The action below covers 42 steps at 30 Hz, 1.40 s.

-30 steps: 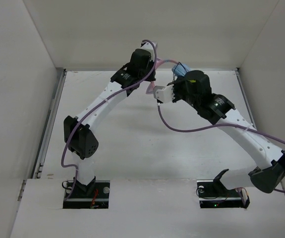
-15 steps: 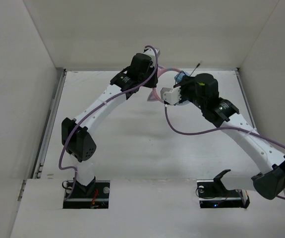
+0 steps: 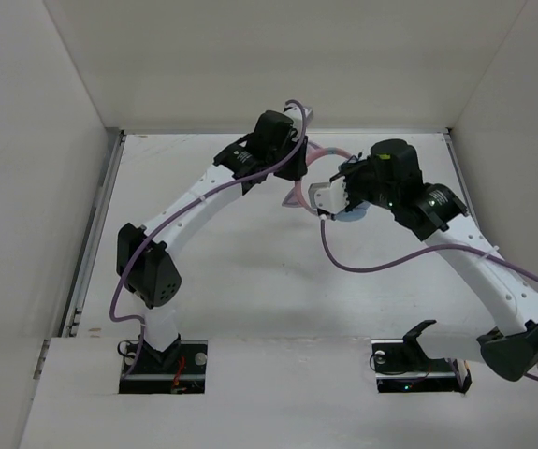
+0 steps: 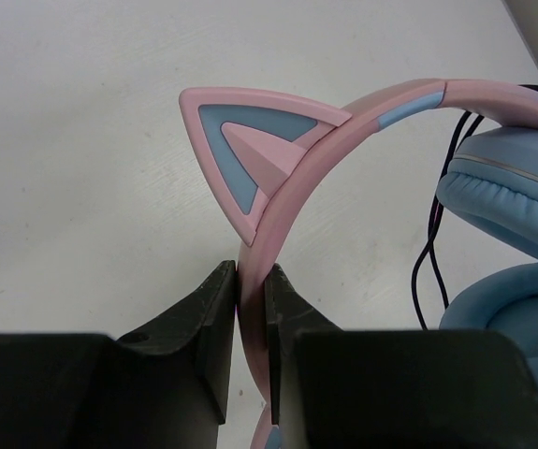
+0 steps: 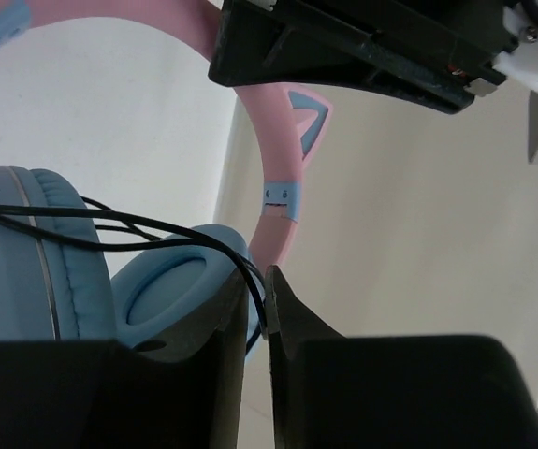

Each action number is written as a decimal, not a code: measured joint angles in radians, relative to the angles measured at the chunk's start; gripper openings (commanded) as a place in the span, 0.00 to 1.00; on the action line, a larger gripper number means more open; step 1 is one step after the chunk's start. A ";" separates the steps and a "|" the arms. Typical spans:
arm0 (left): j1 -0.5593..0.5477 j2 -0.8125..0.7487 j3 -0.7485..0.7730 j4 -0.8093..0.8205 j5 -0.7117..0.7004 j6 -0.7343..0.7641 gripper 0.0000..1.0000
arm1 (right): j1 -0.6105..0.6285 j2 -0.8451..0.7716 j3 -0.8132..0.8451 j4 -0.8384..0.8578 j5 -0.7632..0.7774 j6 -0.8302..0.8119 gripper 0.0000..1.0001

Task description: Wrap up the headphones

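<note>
Over the far part of the table (image 3: 250, 271), the headphones (image 3: 351, 217) hang between my two arms. The weak spot, as I see it, is the cable (image 5: 156, 234). Its loops lie loose across the ear cups (image 5: 170, 295), and if the right gripper (image 5: 260, 297) lets the strand slip before it is tucked, I judge the turns could spring off and the wrap would need redoing. A second risk is the headband (image 4: 292, 182): a hard pull from the right arm could twist it in the left gripper (image 4: 251, 285), which has only a thin edge to bite on, or even tug it free. The left gripper's jaws are closed tight on the pink headband just below the cat ear (image 4: 245, 140), with both pads pressed flat against it. The right gripper's jaws stand a narrow slit apart, and the thin black cable runs into that slit just beside an ear cup. Whether they pinch it or merely bracket it, I cannot tell from here.
</note>
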 measured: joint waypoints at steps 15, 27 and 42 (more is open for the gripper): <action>-0.013 -0.015 -0.031 -0.009 0.041 -0.010 0.01 | -0.079 0.072 0.201 -0.285 -0.207 0.059 0.20; -0.037 -0.034 -0.035 -0.009 0.051 0.001 0.01 | -0.129 0.164 0.315 -0.396 -0.323 0.095 0.22; -0.060 -0.040 -0.058 -0.017 0.056 0.017 0.01 | -0.164 0.326 0.579 -0.616 -0.392 0.113 0.26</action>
